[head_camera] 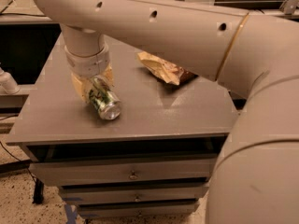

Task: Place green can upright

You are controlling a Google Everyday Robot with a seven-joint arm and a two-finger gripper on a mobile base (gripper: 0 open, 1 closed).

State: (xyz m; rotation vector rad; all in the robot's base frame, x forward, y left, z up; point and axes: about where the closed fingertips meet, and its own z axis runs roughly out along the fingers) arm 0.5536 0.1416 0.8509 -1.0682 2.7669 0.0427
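At the left of the grey table [46, 111], the gripper [92, 84] is seen pointing down from the wrist, narrowed around the upper body of the green can [105, 101], which appears to be clasped between the yellowish pads [77, 85]. The can is held tilted, not upright: its silver end is turned down and toward the front edge of the table, low over the surface or just touching it; which of the two cannot be told.

Several failures are judged possible. Since only the far half of the can seems to be gripped, it could be squeezed out of the jaws as the wrist is rotated, and it would then be rolled toward the front edge, which is near, and lost over the drawers [133, 174]. If it is released while slanted, it would be tipped back onto its side. If it is pressed down too hard, the thin wall could be dented.

Further right, the crumpled brown bag [161, 69] is left well apart from the can, so little interference is expected from it unless it is swept by the arm [187, 27].
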